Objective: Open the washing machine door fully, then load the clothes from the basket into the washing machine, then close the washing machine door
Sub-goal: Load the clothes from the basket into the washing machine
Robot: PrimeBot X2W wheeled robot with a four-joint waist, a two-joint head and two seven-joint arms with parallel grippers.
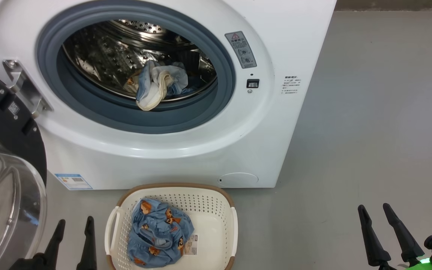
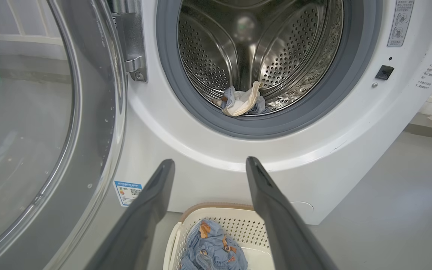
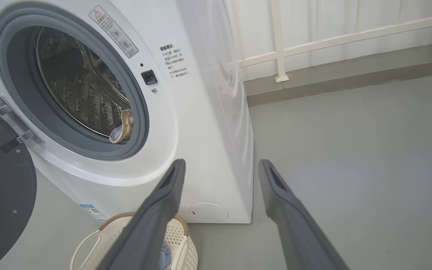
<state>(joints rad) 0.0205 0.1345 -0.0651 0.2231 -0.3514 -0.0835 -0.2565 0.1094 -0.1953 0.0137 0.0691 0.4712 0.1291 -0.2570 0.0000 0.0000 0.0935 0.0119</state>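
Washer [image 1: 186,157] with door [image 1: 2,123] open; load split between drum [image 1: 99,52] and basket [image 1: 216,195].
Door swung out at left on hinge [image 1: 24,88], porthole close beside left gripper [image 1: 75,220]. Cream garment [image 1: 152,88] at drum lip, draped onto gasket [image 1: 126,116]. Blue garment [image 1: 159,232] in basket, on floor [image 1: 369,131] just before washer. Both grippers spread wide and empty, low either side of basket; right gripper [image 1: 374,206] over grey floor. White railing [image 3: 313,41] beyond washer's right side.
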